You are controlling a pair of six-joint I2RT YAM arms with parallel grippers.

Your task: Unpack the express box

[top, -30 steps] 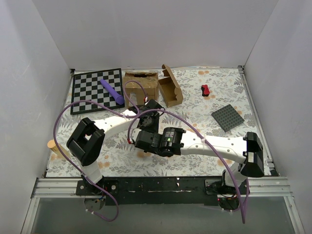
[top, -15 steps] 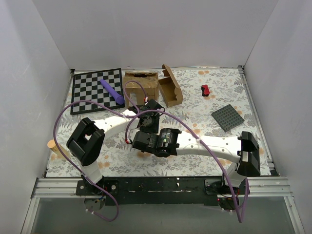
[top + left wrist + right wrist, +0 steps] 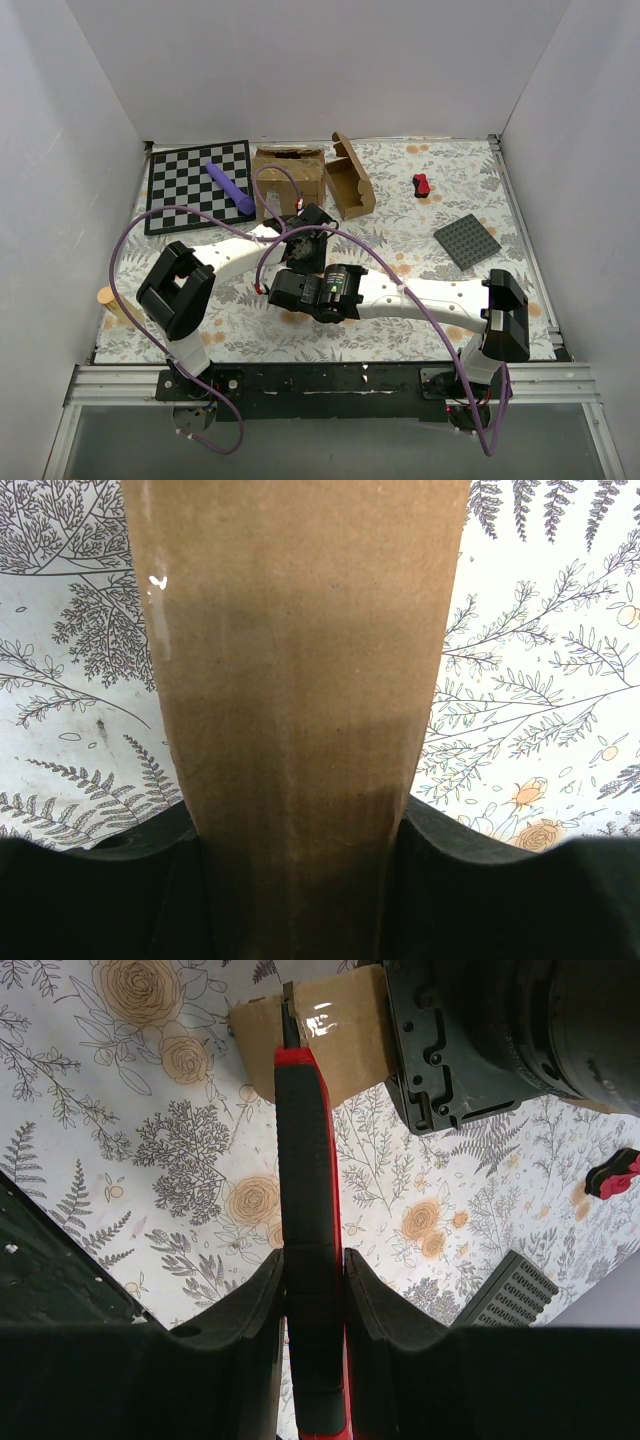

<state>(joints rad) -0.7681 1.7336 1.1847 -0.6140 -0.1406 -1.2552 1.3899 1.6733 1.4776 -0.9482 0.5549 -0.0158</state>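
Note:
The express box (image 3: 300,660), plain brown cardboard, is held between my left gripper's (image 3: 300,830) black fingers (image 3: 100,890) over the floral table cover. In the right wrist view its end (image 3: 340,1040) shows with a strip of clear tape. My right gripper (image 3: 315,1280) is shut on a red and black utility knife (image 3: 308,1160). The knife's blade tip (image 3: 290,1015) rests on the taped edge of the box, next to the left gripper's body (image 3: 500,1040). In the top view the left gripper (image 3: 303,243) and the right gripper (image 3: 290,292) meet mid-table and hide the box and the knife.
A large printed carton (image 3: 290,175) and an open small mailer (image 3: 350,180) stand at the back. A chessboard (image 3: 198,185) carries a purple cylinder (image 3: 230,188). A small red object (image 3: 421,184) and a grey baseplate (image 3: 467,241) lie to the right. A wooden piece (image 3: 108,298) sits at the left edge.
My right arm has slid a little to the left, wrist and elbow both. The left arm and the box have stayed in place.

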